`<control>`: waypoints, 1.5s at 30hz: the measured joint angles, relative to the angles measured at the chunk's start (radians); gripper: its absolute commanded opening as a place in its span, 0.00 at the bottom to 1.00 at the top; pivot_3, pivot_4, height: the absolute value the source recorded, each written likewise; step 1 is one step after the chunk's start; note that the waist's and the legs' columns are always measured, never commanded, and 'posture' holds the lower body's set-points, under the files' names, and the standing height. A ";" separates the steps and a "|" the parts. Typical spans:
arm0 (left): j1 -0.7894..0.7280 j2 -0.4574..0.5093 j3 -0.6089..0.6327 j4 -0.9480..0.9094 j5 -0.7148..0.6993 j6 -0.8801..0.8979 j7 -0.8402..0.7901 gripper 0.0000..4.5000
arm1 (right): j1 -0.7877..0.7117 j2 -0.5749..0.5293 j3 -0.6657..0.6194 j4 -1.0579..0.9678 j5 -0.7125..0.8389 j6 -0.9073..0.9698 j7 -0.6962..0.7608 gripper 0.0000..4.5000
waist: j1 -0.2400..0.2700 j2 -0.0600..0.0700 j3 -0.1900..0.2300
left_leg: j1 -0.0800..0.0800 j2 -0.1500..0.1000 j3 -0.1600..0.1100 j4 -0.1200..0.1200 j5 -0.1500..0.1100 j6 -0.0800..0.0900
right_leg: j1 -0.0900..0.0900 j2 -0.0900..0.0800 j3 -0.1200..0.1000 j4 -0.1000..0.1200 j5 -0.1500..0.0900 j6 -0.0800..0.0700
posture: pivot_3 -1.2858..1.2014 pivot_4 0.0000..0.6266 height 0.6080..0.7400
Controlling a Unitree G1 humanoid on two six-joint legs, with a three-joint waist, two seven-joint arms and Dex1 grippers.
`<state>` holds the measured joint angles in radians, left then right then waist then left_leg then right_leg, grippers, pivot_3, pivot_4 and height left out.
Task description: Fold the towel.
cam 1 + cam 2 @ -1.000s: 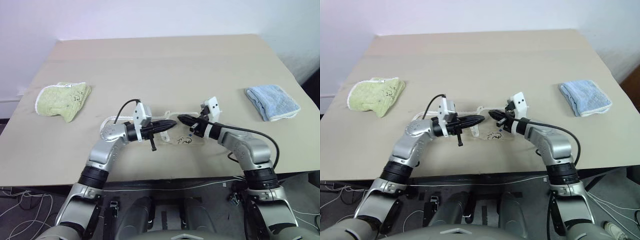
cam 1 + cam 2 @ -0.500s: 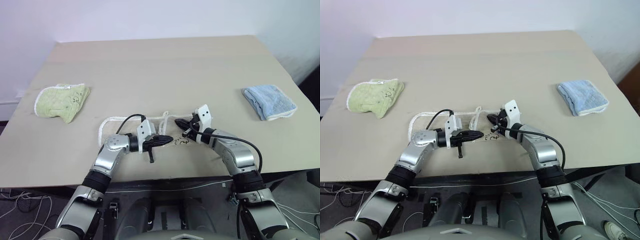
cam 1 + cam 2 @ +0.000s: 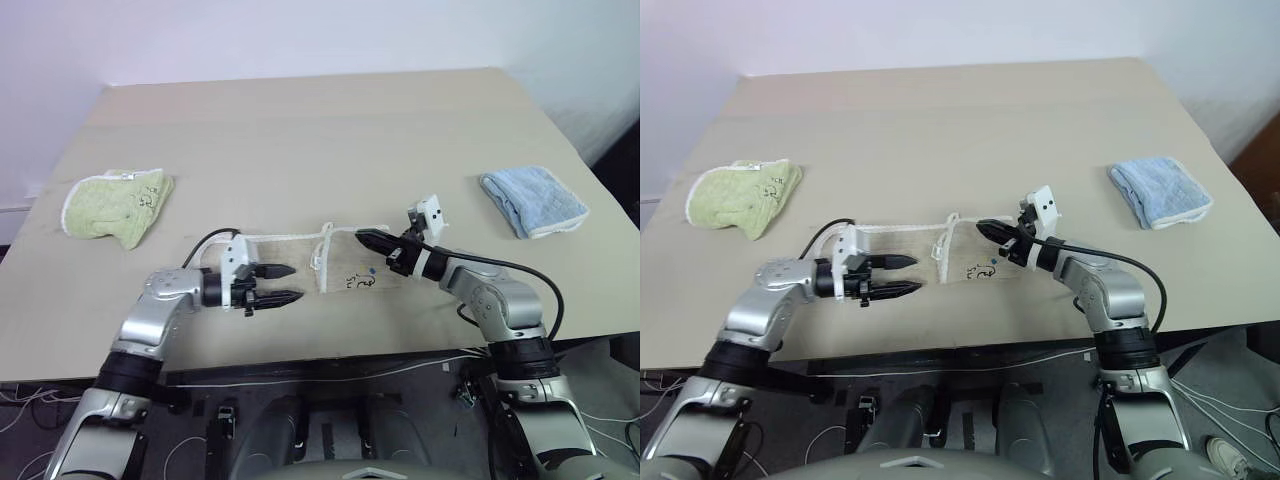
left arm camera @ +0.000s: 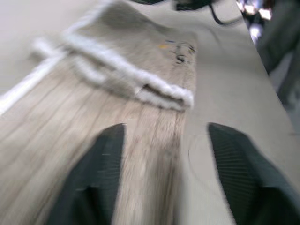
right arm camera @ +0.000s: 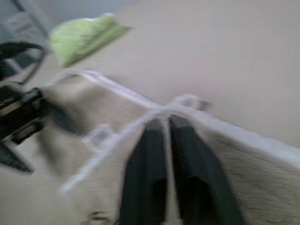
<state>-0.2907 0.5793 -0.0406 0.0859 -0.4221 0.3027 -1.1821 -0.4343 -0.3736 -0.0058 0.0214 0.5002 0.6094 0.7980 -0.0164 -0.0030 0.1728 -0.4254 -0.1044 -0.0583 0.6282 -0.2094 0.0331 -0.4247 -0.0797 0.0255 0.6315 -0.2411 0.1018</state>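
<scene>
On my left a green cloth point(image 3: 112, 207) lies folded near the table point(image 3: 300, 140) edge; on my right a blue cloth point(image 3: 534, 200) lies folded, well apart from it

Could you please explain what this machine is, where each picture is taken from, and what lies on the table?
This is a two-armed humanoid robot; each arm ends in a black two-fingered claw. The two wide pictures come from cameras in its head, looking down over its arms. The two close-ups come from cameras on its wrists. On the table lie a long beige towel in front of the robot, a small green towel on its left and a small blue towel on its right. The left claw is open and holds nothing. The right claw sits almost closed at the beige towel's white-edged far rim; whether it pinches the cloth is unclear.
</scene>
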 measured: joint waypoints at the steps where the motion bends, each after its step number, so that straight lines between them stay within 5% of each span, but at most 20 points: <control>1: 0.026 0.031 0.040 -0.034 -0.027 0.033 0.008 0.97 | 0.002 -0.008 0.002 -0.009 0.007 0.005 0.013 0.36 | -0.001 0.000 0.000 | 0.000 0.000 0.000 0.000 0.000 0.000 | 0.000 0.000 0.000 0.000 0.000 0.000 | 0.52 0.24 1.00; 9: 0.106 0.118 0.304 -0.263 -0.235 0.289 0.176 1.00 | -0.035 -0.062 0.063 -0.011 -0.012 -0.009 0.115 0.98 | 0.003 0.000 0.000 | 0.000 0.000 0.000 0.000 0.000 0.000 | 0.000 0.000 0.000 -0.001 0.000 0.000 | 0.52 0.24 1.00; 15: 0.182 0.026 0.472 -0.396 -0.256 0.426 0.562 1.00 | -0.105 -0.056 0.091 0.093 -0.073 -0.073 0.133 0.99 | 0.001 0.000 0.000 | 0.000 0.000 0.000 -0.001 0.000 0.000 | 0.000 0.000 0.000 0.000 0.000 0.000 | 0.52 0.24 1.00; 21: 0.311 -0.127 0.626 -0.559 -0.565 0.727 0.925 1.00 | -0.132 -0.042 0.129 0.129 -0.106 -0.107 0.185 0.99 | 0.006 -0.001 0.000 | 0.000 0.000 -0.001 0.002 0.000 0.000 | 0.000 0.000 -0.001 0.000 0.000 0.000 | 0.52 0.24 1.00; 24: 0.321 -0.178 0.685 -0.574 -0.771 0.740 1.074 1.00 | -0.163 -0.045 0.139 0.154 -0.129 -0.132 0.203 0.99 | 0.006 -0.001 0.000 | 0.001 0.000 -0.001 0.003 0.000 0.000 | 0.001 0.000 -0.002 0.001 0.000 0.000 | 0.52 0.24 1.00; 32: 0.410 -0.139 0.620 -0.601 -1.265 0.622 1.564 1.00 | -0.200 -0.057 0.151 0.212 -0.177 -0.170 0.247 0.99 | 0.006 -0.002 0.000 | 0.003 0.000 -0.001 0.001 0.000 -0.001 | 0.002 0.000 0.000 0.000 0.000 0.000 | 0.52 0.24 1.00; 37: 0.476 0.013 0.509 -0.583 -1.397 0.598 1.748 1.00 | -0.199 -0.071 0.154 0.211 -0.184 -0.170 0.262 0.99 | 0.006 -0.001 0.000 | 0.003 0.000 -0.001 0.001 0.000 -0.001 | 0.002 0.000 0.000 0.000 -0.002 -0.004 | 0.52 0.24 1.00; 45: 0.371 0.051 0.413 -0.457 -1.397 0.537 1.757 1.00 | -0.197 -0.074 0.154 0.210 -0.203 -0.172 0.256 0.99 | 0.008 -0.001 0.000 | 0.003 -0.001 -0.001 0.001 0.000 -0.001 | 0.002 0.000 0.000 0.000 -0.002 -0.004 | 0.52 0.24 1.00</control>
<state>0.0804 0.6304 0.3726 -0.3713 -1.8189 0.8394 0.5754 -0.6309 -0.4475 0.1485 0.2315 0.2973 0.4378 1.0539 -0.0085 -0.0040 0.1727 -0.4226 -0.1049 -0.0591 0.6289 -0.2095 0.0323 -0.4225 -0.0795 0.0253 0.6313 -0.2432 0.0975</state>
